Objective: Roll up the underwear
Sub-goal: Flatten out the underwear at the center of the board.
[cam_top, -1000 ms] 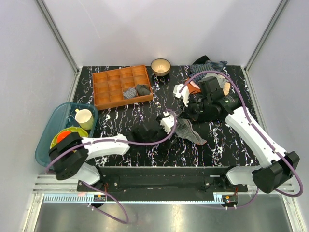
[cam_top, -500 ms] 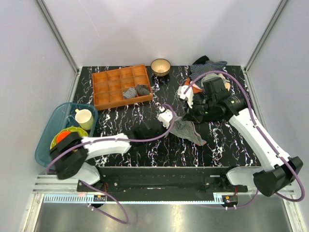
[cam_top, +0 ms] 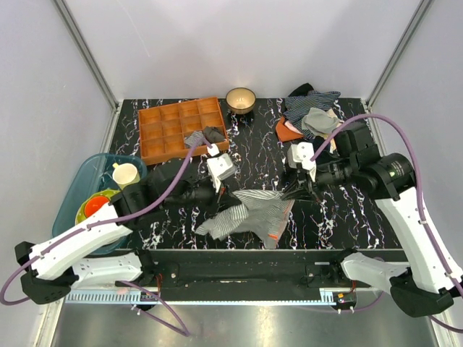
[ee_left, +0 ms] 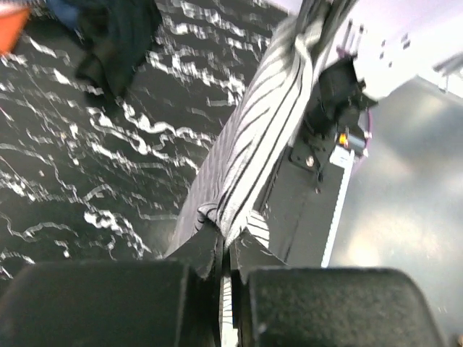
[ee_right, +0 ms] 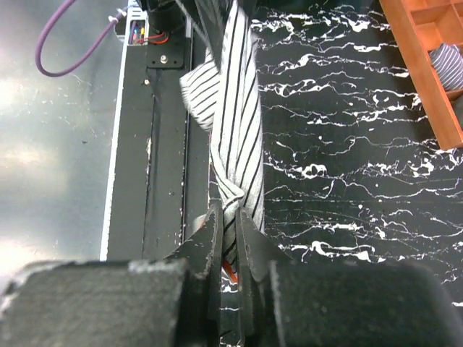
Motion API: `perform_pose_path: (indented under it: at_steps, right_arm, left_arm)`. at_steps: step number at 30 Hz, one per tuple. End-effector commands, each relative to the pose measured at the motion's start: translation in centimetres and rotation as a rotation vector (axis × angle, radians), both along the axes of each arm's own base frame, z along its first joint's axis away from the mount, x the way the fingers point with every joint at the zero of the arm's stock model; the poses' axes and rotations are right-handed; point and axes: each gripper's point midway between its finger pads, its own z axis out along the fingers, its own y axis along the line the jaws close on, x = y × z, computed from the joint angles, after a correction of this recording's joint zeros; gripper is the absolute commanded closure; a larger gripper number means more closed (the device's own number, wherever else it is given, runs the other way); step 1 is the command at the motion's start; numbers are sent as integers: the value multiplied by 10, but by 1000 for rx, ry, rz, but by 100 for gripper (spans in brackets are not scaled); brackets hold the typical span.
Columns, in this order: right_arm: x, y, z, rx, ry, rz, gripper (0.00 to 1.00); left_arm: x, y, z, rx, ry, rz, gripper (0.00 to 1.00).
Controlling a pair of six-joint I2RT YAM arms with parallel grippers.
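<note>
While both arms reach in over the near half of the table (cam_top: pixel 340 217), the underwear (cam_top: pixel 255 208) is stretched between them close to the front edge, high at its two held corners and sagging in the middle; its orange-red tag (cam_top: pixel 272 236) sits at the lower hem. Whether that hem touches the tabletop cannot be told. Left arm: high and long, running diagonally from the near left corner toward centre. The left gripper (cam_top: pixel 217 192) is clamped tight on the cloth's left upper edge; the wrist view shows the pinstripes bunched into a rope from between the fingers (ee_left: pixel 195 260). Right arm: rises from the near right corner, elbow bent at the right side, forearm pointing left. The right gripper (cam_top: pixel 299 189) pinches the right upper corner, jaws nearly together on a twisted fold. The orange tray (cam_top: pixel 155 144) stands well behind the left gripper.
</note>
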Motion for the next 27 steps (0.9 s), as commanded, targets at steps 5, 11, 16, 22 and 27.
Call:
perform_pose_path:
  at_steps: [5, 11, 16, 22, 27]
  right_arm:
    - [87, 14, -33, -35, 8, -294, 100]
    - [204, 16, -128, -206, -3, -565, 100]
    - [312, -6, -178, -347, -145, -792, 100]
    - [339, -25, -192, -358, -120, -827, 100]
    - [308, -6, -206, -317, -35, -674, 98]
  left_arm:
    - [26, 30, -69, 224, 150, 48, 95]
    - [141, 59, -146, 422, 268, 308, 87]
    - [234, 64, -184, 610, 240, 475, 73]
    - [292, 52, -161, 563, 111, 582, 67]
    - [254, 34, -166, 471, 88, 350, 31]
